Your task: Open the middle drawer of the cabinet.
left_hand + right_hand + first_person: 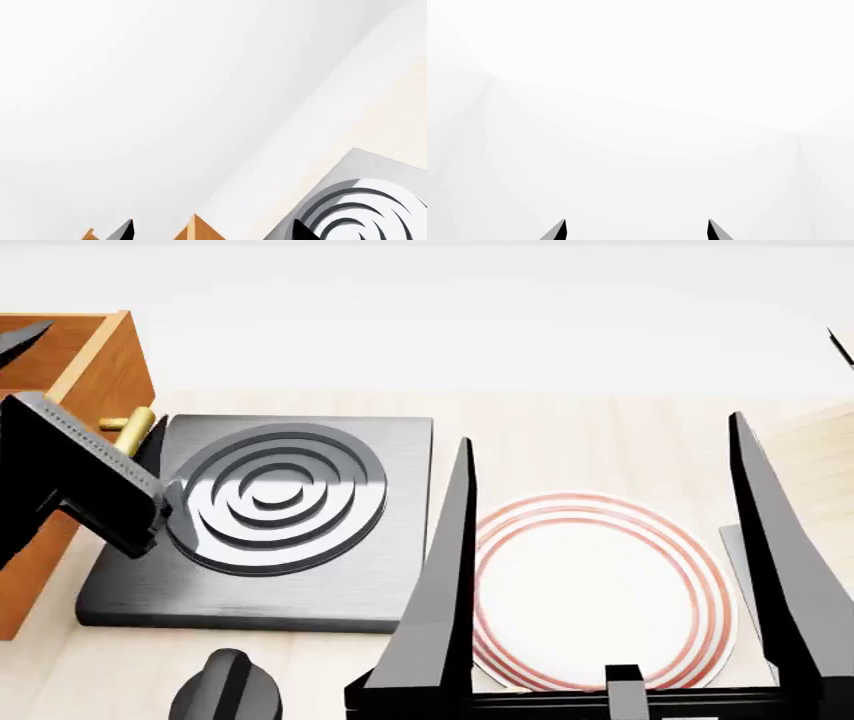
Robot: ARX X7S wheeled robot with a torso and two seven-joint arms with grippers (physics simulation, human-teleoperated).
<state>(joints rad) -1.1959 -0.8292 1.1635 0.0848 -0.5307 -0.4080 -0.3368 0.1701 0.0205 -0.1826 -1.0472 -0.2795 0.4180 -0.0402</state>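
Orange-brown wood shows at the far left of the head view: this is the tall boxy cabinet point(67, 420), standing on the pale wooden desk point(561, 440). One short brass bar handle point(130, 430) sticks out from its side that faces the dark grey square stove plate point(387, 570). I cannot tell which drawer that handle belongs to, so I cannot pick out the middle drawer, or say if it is open or closed.

The left tool point(80, 480) is a black block near that brass handle, in front of the cabinet and over the stove plate's left edge. I cannot tell how far open it is or if it holds anything. In the left wrist view two dark tips, bits of orange wood point(200, 231) and part of the stove plate show at the edge.

The right tool point(601, 570) is wide open and holds nothing. Its two long black fingers point(441, 610) stand on either side of a round white plate with red rings point(587, 590), which lies on the desk beside the stove plate.
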